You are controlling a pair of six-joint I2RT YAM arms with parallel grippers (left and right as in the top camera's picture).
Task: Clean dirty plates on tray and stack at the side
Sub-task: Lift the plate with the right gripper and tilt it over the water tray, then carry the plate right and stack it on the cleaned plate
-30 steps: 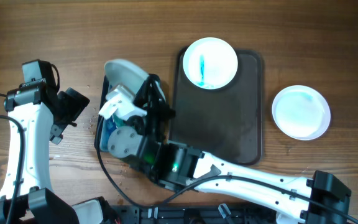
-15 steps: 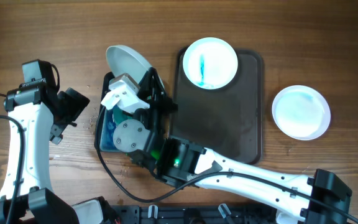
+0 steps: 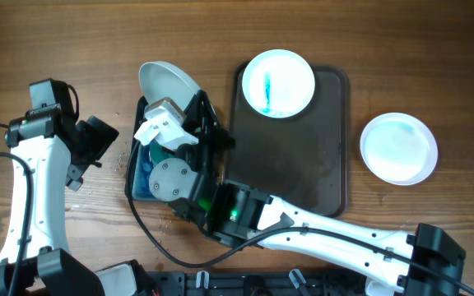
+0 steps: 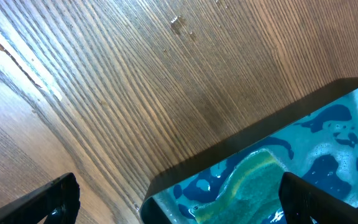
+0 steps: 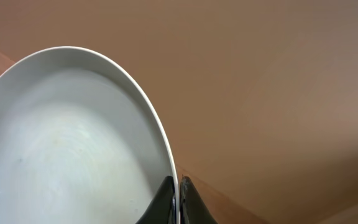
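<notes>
White plate (image 3: pixel 164 80) pinched by its rim in the right gripper (image 3: pixel 194 107), tipped up on edge at the far end of the blue basin (image 3: pixel 137 182). Cannot tell whether plate and basin touch.

Right wrist view: both fingers (image 5: pixel 161 208) closed tight on the rim. The inside of the plate looks clean, but its lower and left parts are cut off by the frame.

From overhead the basin is mostly hidden under the right arm. Only its left edge and a patch of blue water show.

Left gripper (image 3: pixel 97 140) just left of the basin, apart from it, fingers spread wide, holding nothing. Its wrist view shows a basin corner between the fingertips and a green sponge (image 4: pixel 247 177) in foamy blue water, partly cut off.

Tray (image 3: pixel 290 173) just right of the right gripper. Streaked plate (image 3: pixel 278 82) at the tray's far end, blue streak clear.

Third plate (image 3: pixel 398 148) on the table (image 3: pixel 434 49), beyond the tray's right edge. Faint blue tint, hard to make out.
</notes>
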